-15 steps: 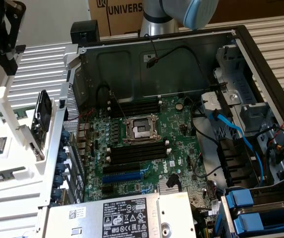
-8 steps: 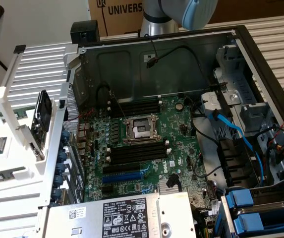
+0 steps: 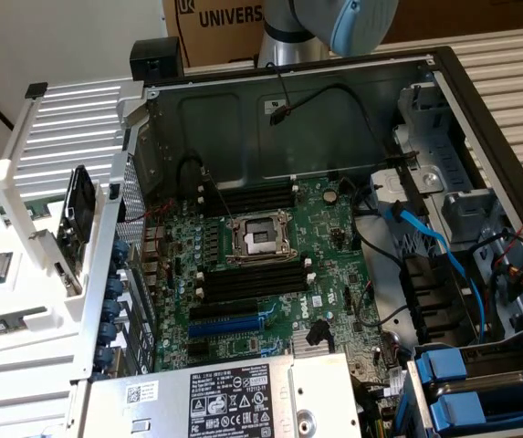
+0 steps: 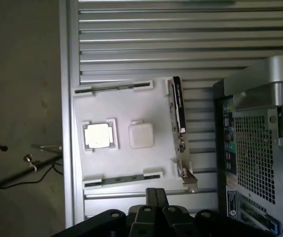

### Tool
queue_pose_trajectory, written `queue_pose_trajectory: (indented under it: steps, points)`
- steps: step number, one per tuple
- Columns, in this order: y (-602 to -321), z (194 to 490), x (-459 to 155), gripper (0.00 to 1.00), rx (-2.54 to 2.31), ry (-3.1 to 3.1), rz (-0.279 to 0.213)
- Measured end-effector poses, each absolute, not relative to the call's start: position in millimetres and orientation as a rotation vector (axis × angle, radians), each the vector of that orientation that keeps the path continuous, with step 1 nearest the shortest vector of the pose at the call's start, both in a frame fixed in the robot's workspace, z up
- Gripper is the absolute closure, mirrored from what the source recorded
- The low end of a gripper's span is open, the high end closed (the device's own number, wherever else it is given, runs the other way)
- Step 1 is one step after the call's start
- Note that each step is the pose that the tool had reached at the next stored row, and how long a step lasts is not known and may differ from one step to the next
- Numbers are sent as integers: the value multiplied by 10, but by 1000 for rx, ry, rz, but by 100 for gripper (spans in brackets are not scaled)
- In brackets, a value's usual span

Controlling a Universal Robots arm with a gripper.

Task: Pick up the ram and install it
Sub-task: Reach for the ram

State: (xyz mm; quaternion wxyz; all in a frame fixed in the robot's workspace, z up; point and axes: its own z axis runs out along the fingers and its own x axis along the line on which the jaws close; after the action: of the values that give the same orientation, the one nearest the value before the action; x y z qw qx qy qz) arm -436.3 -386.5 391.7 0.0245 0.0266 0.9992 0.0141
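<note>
Hovering shut above the parts tray

Black claw [image 4: 154, 191], fingers pressed together and empty, hangs over the white plastic tray [image 4: 126, 108]. Nearest it lies the long thin green ram stick [image 4: 116, 180], clipped at both ends. Descending like this would likely strike the board, cracking it or knocking the upright black card [image 4: 178, 103] beyond

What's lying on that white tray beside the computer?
On the white tray: a square silver chip, a white block, two ram sticks along opposite edges, and a black card standing on edge. Whatever is underneath them is covered.
</note>
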Motion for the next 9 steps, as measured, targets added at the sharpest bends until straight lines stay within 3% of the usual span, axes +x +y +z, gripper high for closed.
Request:
queue_pose_trajectory:
  steps: [9]
  points:
    - [-3761,3909,-4740,89,67,3092,43]
